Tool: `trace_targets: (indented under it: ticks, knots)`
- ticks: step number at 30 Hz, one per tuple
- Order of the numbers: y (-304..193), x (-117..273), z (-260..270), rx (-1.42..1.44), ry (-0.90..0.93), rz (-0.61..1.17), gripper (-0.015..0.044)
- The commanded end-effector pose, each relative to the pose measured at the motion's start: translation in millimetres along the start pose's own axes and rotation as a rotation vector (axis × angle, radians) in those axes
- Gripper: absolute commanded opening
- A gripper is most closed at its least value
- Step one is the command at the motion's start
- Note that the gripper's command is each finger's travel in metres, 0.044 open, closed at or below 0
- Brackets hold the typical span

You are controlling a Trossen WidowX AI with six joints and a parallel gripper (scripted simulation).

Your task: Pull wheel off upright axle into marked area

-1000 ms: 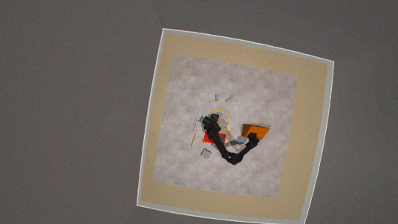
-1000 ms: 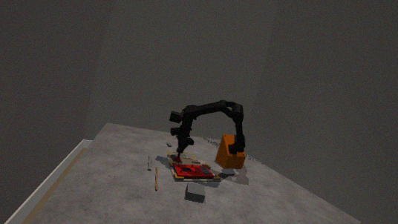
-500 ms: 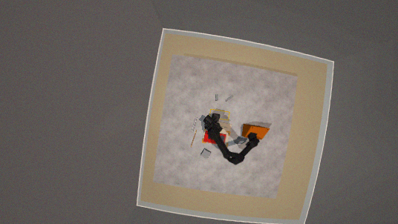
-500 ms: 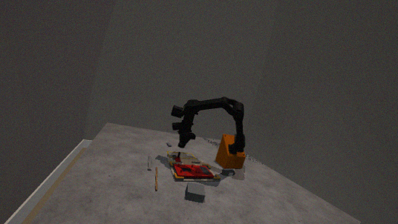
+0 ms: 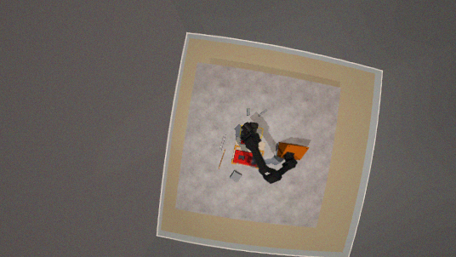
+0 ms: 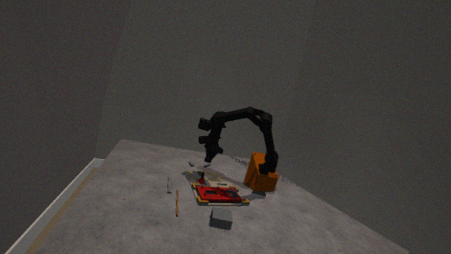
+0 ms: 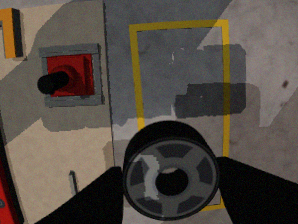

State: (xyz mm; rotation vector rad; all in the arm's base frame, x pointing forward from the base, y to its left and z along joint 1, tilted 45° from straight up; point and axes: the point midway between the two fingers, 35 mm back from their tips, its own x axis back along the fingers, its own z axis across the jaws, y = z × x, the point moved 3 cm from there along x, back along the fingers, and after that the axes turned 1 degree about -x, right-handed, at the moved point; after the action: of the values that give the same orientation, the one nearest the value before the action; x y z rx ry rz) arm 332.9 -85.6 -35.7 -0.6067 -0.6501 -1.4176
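Note:
The wheel [image 7: 172, 151], black with a grey spoked face, is held between the fingers of my gripper [image 7: 169, 171] [image 6: 208, 161], which is shut on it. The upright black axle [image 7: 52, 82] [image 6: 202, 176] stands bare on a red block in a grey frame, left of the wheel in the wrist view. The marked area is a yellow outline [image 7: 180, 25] on the table. In the wrist view the wheel overlaps its lower part. In the exterior view the gripper is raised above the table. In the top view the arm hides the wheel and axle.
A red panel [image 5: 242, 157] [image 6: 219, 194] lies on the board beside the axle. A grey block [image 5: 236, 175] [image 6: 220, 219], a thin orange stick [image 5: 221, 158] [image 6: 177, 203] and a large orange box [image 5: 293, 151] [image 6: 265, 182] near the arm's base are also there.

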Motion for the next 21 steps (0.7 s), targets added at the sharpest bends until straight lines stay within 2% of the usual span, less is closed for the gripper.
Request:
trace_targets:
  ticks: [1,9,21]
  knots:
    - [-11,-2,-15,-0.002,0.002,0.008,0.0]
    - [-21,-3,-28,0.0,0.003,0.008,0.0]
    - [-19,-37,-28,0.0,0.003,0.007,0.0]
